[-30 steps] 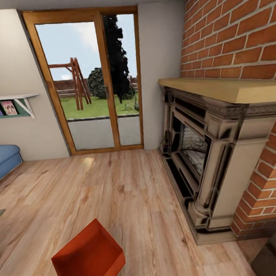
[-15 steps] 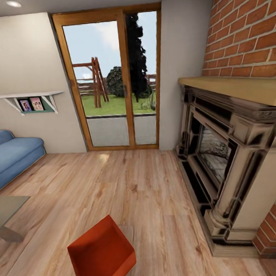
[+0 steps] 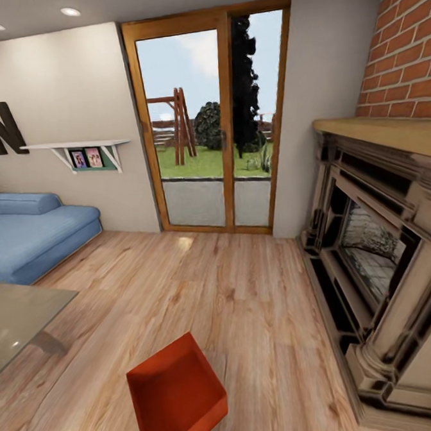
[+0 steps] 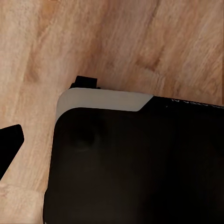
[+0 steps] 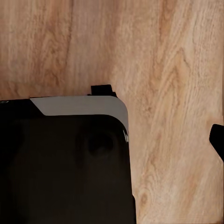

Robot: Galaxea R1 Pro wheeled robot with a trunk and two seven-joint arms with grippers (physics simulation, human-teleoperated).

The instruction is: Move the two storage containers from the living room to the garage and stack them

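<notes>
The robot stands in the living room, on the light wood-plank floor [image 3: 202, 293], facing the wood-framed glass doors [image 3: 212, 119] with the brick fireplace [image 3: 384, 242] on its right and the blue sofa [image 3: 30, 231] and a corner of the glass coffee table [image 3: 17, 316] on its left. One orange-red storage container [image 3: 176, 392] rests on the plank floor directly ahead of the robot, low in the head view, open side up and turned at an angle to the floor boards; it looks empty. The second container cannot be located from these pictures. Both wrist views look straight down at the plank floor past a dark, rounded panel of the robot's own body [image 4: 135, 163], which suggests both arms hang tucked at the sides. Only a dark tip at the edge of each wrist view may belong to a finger, so it cannot be told whether either hand is wide, narrow, or holding anything; nothing orange-red appears near either one. Judged from this, the task is at an early stage: no container has reached the garage and the visible one is not yet picked up. Remaining work: approach and lift this container, carry it to the garage floor, fetch the other, and stack it on top.
</notes>
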